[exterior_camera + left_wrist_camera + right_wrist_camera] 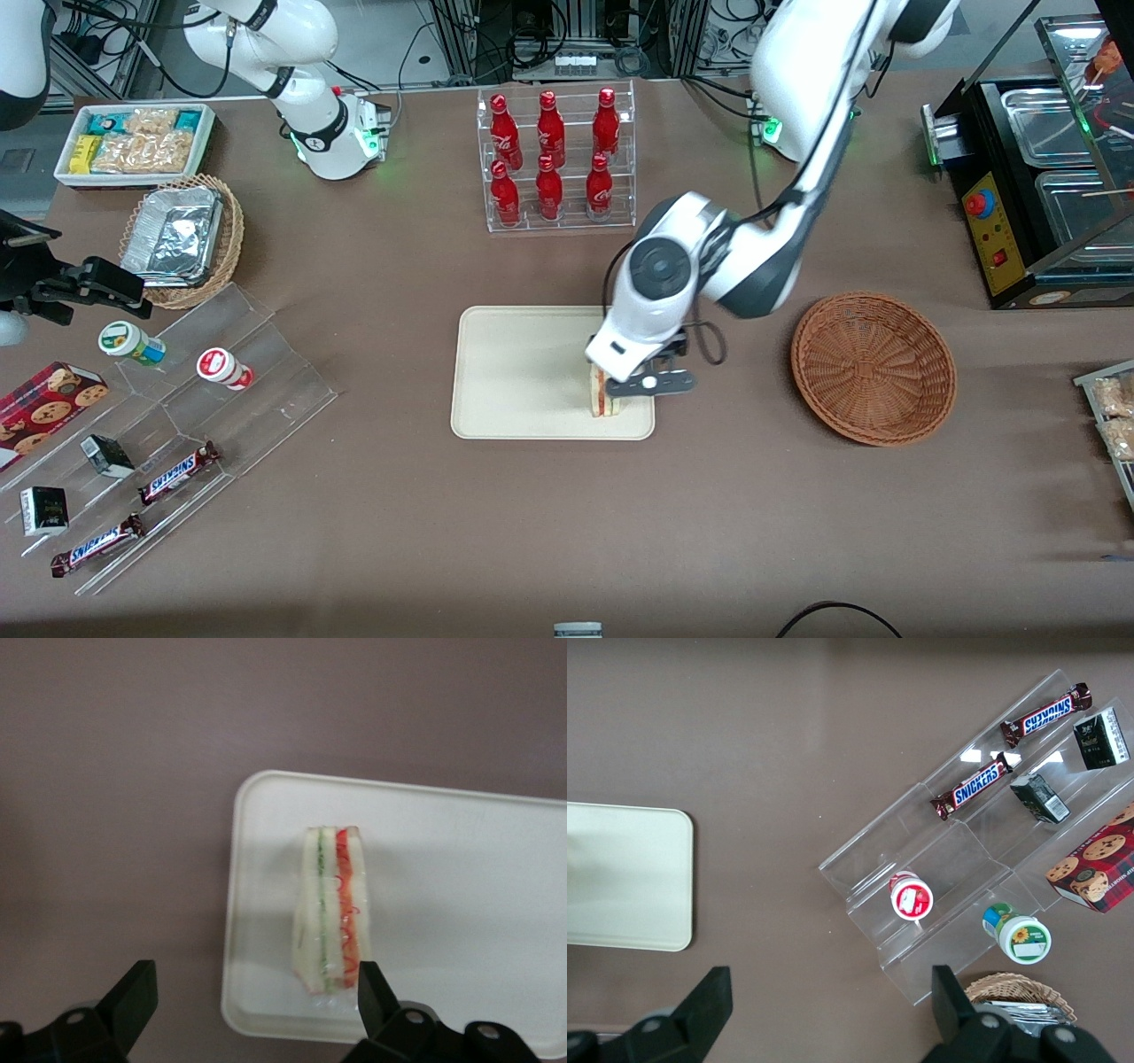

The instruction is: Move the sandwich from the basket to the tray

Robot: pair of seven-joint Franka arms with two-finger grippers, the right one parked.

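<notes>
Black fingers (pixel 376 997) of the left arm's gripper (pixel 257 1001) stand spread wide, pinching nothing, with the sandwich (pixel 333 908) lying below them and closer to one finger than the other. In the front view the gripper (pixel 640 377) hangs well above the sandwich (pixel 604 395).

Taking the tray (pixel 514 372) as the landmark: the sandwich rests on it, on edge with its red and green filling layers facing up, near the tray's end toward the working arm, about midway between its front and back edges. The basket (pixel 873 368) sits on the bench (pixel 567 532) well apart from the tray, toward the working arm's end, and looks empty.

By my judgement the placing is done and the step in hand is the release and retreat. Doing it well means lifting straight up with the fingers kept apart, so neither one brushes the wedge. The fingers are already high above the sandwich, so sideways drift would not touch it.
</notes>
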